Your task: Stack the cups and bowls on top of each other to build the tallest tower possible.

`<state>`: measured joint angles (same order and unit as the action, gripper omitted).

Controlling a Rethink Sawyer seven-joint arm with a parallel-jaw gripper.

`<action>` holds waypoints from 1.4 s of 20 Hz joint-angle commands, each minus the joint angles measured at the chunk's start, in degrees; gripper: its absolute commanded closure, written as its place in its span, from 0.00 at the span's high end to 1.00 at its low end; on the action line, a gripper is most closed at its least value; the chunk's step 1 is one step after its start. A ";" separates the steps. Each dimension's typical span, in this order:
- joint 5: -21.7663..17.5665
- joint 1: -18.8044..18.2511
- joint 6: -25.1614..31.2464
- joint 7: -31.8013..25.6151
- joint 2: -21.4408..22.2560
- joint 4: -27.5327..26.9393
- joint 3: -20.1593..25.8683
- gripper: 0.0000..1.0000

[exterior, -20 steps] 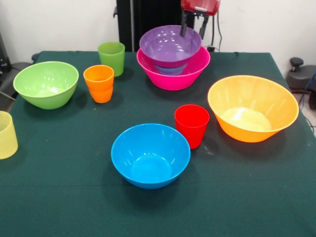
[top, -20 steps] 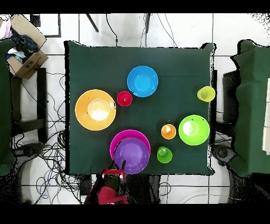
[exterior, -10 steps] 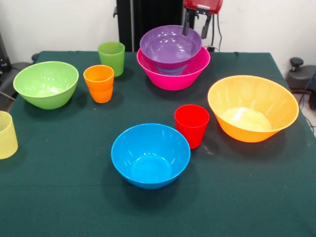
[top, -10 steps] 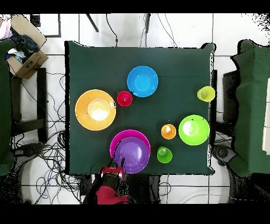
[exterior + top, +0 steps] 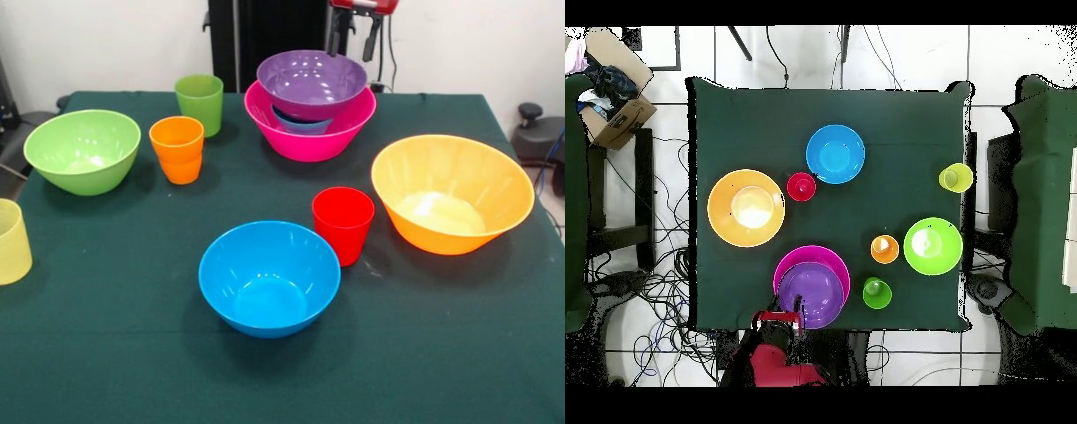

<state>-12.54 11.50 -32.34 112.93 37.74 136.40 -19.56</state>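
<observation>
3 bowls are nested so far, purple bowl tilted over small blue bowl in pink bowl; gripper, fingers spread and empty above the purple bowl's far rim, should lift clear before fetching another piece.

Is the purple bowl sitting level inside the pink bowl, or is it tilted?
Tilted. The purple bowl rests on a small blue bowl inside the pink bowl, its rim slanting.

Purple bowl, pink bowl, small blue bowl; orange bowl, large blue bowl, lime bowl; green, orange, red, yellow cups; dark green cloth
</observation>
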 commanded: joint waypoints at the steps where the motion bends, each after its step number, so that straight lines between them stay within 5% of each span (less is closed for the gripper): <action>1: -5.65 -4.26 12.80 5.51 4.05 -1.01 11.44 1.00; 5: -8.03 -8.45 19.85 4.59 13.32 2.48 13.53 1.00; 10: -11.83 -11.38 22.78 3.43 17.02 4.55 17.25 1.00; 15: -13.01 -17.21 31.24 0.82 29.06 12.01 30.19 1.00; 17: -13.57 -17.43 31.15 0.31 30.61 13.63 31.77 1.00; 21: -18.54 -11.77 25.74 -0.11 22.87 8.73 25.53 1.00; 26: -21.87 -3.76 14.90 0.68 2.40 -2.76 13.57 1.00; 28: -22.25 -4.31 14.06 1.01 -2.73 -6.22 13.22 1.00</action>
<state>-30.30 5.16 -13.49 112.93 52.81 141.14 -3.91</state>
